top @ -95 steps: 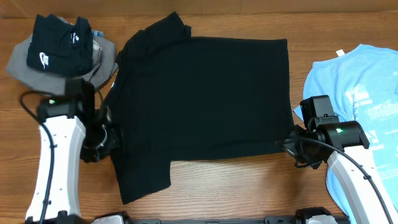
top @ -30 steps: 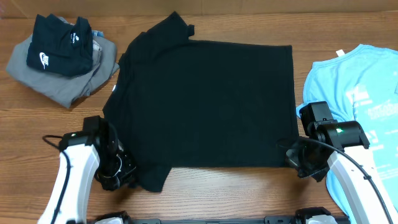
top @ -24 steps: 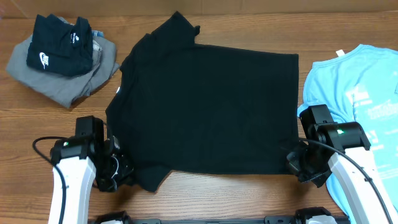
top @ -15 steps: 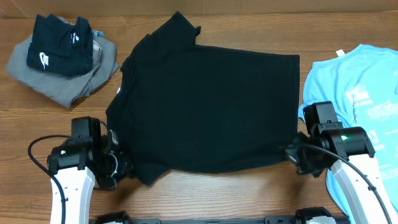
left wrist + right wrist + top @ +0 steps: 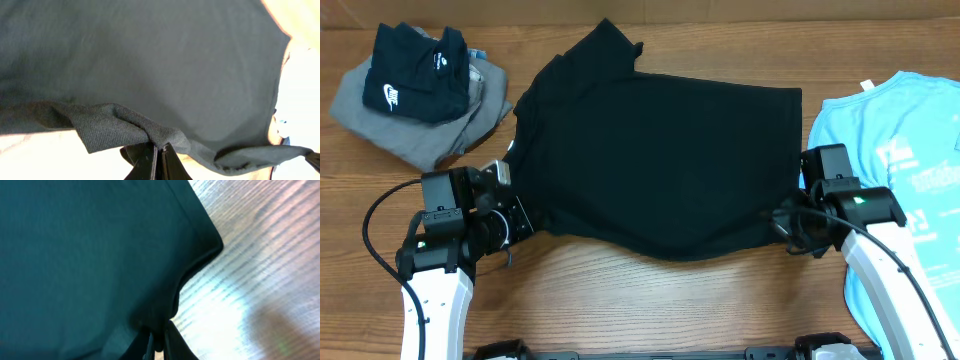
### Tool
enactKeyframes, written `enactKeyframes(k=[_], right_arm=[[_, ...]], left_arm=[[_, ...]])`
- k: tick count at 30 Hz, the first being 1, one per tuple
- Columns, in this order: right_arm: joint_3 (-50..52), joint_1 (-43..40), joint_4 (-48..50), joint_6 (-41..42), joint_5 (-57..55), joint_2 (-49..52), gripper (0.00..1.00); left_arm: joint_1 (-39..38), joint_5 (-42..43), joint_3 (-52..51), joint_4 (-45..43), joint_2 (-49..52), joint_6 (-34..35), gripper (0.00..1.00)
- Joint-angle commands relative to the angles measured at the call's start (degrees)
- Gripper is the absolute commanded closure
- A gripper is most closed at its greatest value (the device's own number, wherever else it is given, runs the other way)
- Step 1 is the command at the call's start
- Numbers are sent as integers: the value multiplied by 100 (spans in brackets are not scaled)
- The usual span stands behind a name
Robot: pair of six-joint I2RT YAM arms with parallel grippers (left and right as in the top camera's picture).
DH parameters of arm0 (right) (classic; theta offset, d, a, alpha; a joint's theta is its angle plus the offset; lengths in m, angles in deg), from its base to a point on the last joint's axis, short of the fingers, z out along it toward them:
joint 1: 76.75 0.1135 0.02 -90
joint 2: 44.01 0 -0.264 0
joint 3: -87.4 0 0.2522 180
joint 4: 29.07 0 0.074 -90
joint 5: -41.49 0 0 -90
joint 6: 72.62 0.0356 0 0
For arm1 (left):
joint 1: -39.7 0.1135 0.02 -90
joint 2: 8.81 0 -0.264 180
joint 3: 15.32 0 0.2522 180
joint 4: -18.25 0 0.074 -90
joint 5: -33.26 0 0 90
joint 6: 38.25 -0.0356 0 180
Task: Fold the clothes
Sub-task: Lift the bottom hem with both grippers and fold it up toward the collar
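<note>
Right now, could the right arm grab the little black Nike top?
Probably not. The right pincer is shut on a corner of the big black T-shirt. The Nike top lies on a grey garment at the far left, past the whole shirt.

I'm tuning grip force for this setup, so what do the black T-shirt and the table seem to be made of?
Black T-shirt: soft matte knit, probably cotton jersey; the left wrist view shows fine knit texture at its bunched edge, and it drapes limply. Table: wood or wood-look laminate, smooth, slightly glossy; grain lines show and light glares off it in the right wrist view.
</note>
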Motion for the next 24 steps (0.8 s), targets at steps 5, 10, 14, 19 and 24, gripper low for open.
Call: enactKeyframes(k=[5,10,14,19,24], right_arm=[[-98,-417,673,162,-98,308,94],[-98,-905,905,153,-74,317,94],[-96,-994,1128,20,105,328,94],[-96,-990,1270,26,144,490,94],[-96,-990,1453,22,162,789,93]], left_arm=[[28,142,125,-588,-50,-173,96],[28,-168,125,-837,-20,-173,94],[28,-223,122,-1152,87,-168,94],[24,-221,125,-1458,337,-164,93],[24,-247,122,-1591,664,-173,91]])
